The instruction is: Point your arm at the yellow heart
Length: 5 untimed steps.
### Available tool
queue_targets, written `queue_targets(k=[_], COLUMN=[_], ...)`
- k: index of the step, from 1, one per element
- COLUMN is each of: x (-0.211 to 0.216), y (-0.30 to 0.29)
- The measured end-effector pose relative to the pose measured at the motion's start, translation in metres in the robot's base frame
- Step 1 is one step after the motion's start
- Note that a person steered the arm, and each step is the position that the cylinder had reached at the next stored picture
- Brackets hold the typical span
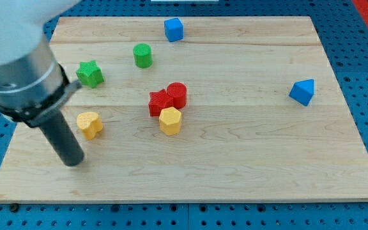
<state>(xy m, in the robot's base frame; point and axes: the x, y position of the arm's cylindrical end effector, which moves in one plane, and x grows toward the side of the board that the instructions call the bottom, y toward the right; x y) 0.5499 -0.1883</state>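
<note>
The yellow heart (89, 124) lies on the wooden board at the view's left. My tip (73, 161) rests on the board just below and slightly left of the yellow heart, a short gap apart from it. The dark rod rises up and to the left into the grey arm body at the view's top left.
A green star (90, 73) and a green cylinder (142, 55) lie above the heart. A red star (159, 102), a red cylinder (177, 95) and a yellow hexagon (170, 121) cluster mid-board. A blue cube (174, 29) sits at top, a blue wedge-shaped block (303, 92) at right.
</note>
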Motion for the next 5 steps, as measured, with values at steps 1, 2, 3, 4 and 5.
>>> queue_targets(k=[1, 2, 3, 4, 5], x=[-0.012, -0.013, -0.014, -0.028, -0.052], y=[-0.005, -0.005, -0.012, -0.016, -0.008])
